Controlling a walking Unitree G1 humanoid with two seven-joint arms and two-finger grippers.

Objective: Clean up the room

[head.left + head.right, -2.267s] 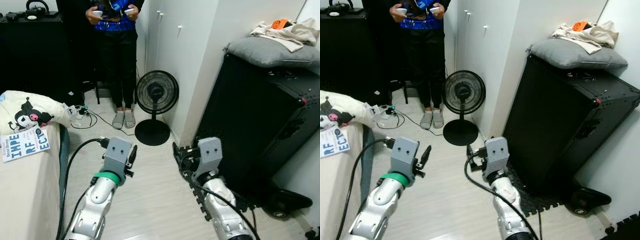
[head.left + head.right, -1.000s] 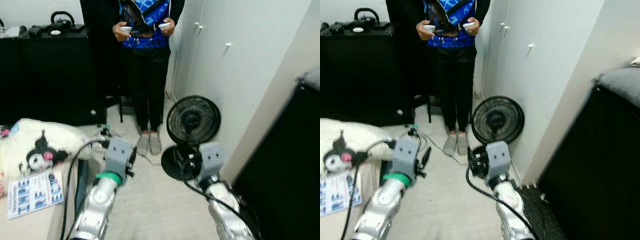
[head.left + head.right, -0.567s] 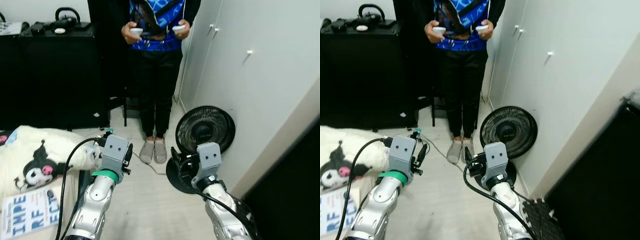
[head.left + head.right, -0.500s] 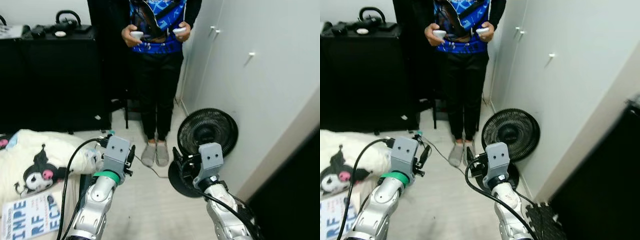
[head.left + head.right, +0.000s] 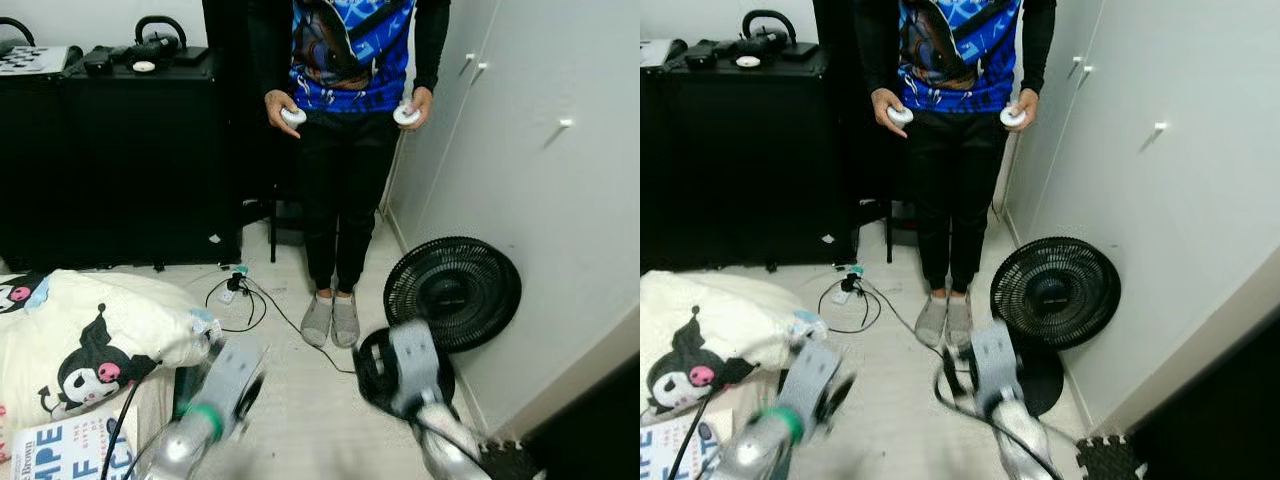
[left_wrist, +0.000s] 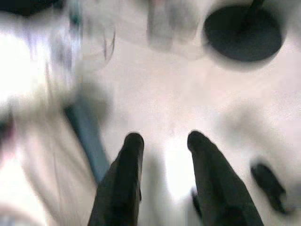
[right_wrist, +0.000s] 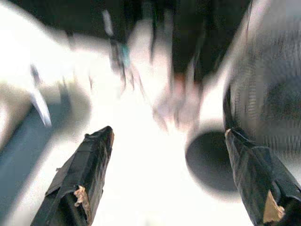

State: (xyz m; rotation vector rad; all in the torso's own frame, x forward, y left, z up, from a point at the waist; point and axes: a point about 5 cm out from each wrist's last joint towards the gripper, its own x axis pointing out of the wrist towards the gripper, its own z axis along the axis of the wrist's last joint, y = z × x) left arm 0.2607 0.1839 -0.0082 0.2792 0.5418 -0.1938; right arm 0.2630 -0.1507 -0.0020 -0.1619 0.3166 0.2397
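Nothing is yet being carried or tidied: both the left gripper [image 6: 161, 141] and right gripper [image 7: 169, 141] are being held spread and empty above the floor [image 5: 300, 400], so the tidying is judged barely begun.

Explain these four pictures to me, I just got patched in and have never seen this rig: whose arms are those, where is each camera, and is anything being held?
The two upper pictures come from a stereo camera on a humanoid robot's head, looking forward and down. The blurred silver arms at the bottom are its own: the left gripper and the right gripper. The two lower pictures are from cameras on the wrists, looking along each gripper's two black fingers. Both grippers are open and hold nothing; they hang over the pale floor. Ahead stands a person with a small white controller in each hand. A black fan stands on the floor by the white cupboard doors. A cable lies on the floor. To the robot's left are a cartoon-print pillow and a black cabinet.
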